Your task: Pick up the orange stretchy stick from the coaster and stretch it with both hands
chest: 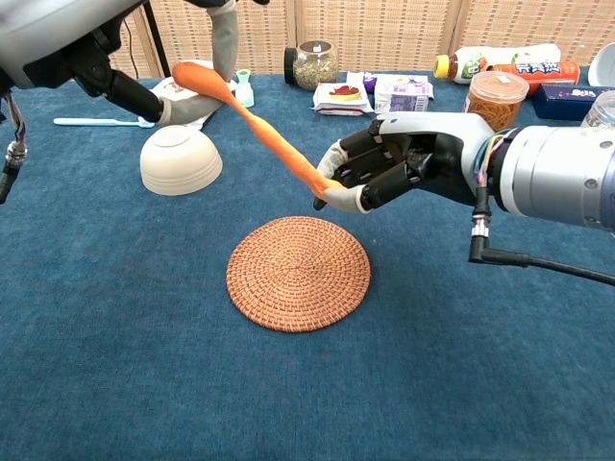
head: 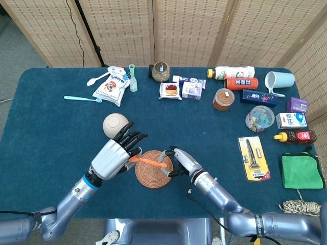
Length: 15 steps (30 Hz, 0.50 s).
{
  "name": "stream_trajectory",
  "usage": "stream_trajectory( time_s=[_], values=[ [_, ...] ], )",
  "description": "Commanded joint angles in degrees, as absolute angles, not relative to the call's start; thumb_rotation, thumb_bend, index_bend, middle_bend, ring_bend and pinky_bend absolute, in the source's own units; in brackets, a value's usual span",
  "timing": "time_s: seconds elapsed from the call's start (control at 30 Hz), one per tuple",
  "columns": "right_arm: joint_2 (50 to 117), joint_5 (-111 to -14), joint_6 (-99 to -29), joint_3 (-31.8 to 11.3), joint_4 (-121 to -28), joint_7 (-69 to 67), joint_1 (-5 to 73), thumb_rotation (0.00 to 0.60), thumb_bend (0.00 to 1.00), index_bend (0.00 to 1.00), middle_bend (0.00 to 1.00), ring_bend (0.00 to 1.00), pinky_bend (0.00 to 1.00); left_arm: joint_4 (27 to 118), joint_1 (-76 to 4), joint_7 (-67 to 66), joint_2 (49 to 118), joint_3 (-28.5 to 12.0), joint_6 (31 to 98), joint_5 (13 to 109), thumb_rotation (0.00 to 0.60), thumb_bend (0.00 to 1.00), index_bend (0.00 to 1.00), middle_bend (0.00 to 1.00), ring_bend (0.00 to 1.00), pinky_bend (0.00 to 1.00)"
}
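The orange stretchy stick (chest: 261,127) (head: 147,161) hangs in the air above the round woven coaster (chest: 299,273) (head: 153,173), pulled long and thin between my two hands. My left hand (head: 113,155) (chest: 91,43) pinches its upper left end near the white bowl. My right hand (chest: 404,171) (head: 178,161) grips its lower right end with curled fingers, just above the coaster's far right edge. The stick slopes down from left to right in the chest view.
An upturned white bowl (chest: 181,158) (head: 115,125) stands left of the coaster. Snack packets (head: 170,90), a jar (head: 161,71), bottles (head: 235,72), a mug (head: 278,80), a blue toothbrush (head: 83,98) and a razor pack (head: 253,157) lie along the back and right. A green cloth (head: 301,171) lies at the right edge.
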State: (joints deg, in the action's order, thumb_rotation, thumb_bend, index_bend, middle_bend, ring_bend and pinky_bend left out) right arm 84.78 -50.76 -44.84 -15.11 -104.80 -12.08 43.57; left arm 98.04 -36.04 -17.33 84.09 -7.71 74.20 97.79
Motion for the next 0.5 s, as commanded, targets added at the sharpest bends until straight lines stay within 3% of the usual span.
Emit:
stream_trajectory(
  time_s=[0.03,0.5],
  values=[
    [84.6,-51.0,-44.7,-15.0,-104.6,-12.5,43.3,0.600,0.51,0.80,0.42,0.27,0.02,98.7,-35.9,-16.9,83.1,-8.2,74.7,97.6,0.600,0.41,0.78,0.23,0.21,0.00],
    [83.2,-52.3,-43.9,-14.5,-103.7,-14.1,42.0,0.600,0.51,0.80,0.42,0.28,0.03,101.1,-34.5,-14.7,78.2,-10.1,77.9,97.0,0.600,0.41,0.78,0.23,0.21,0.00]
  ],
)
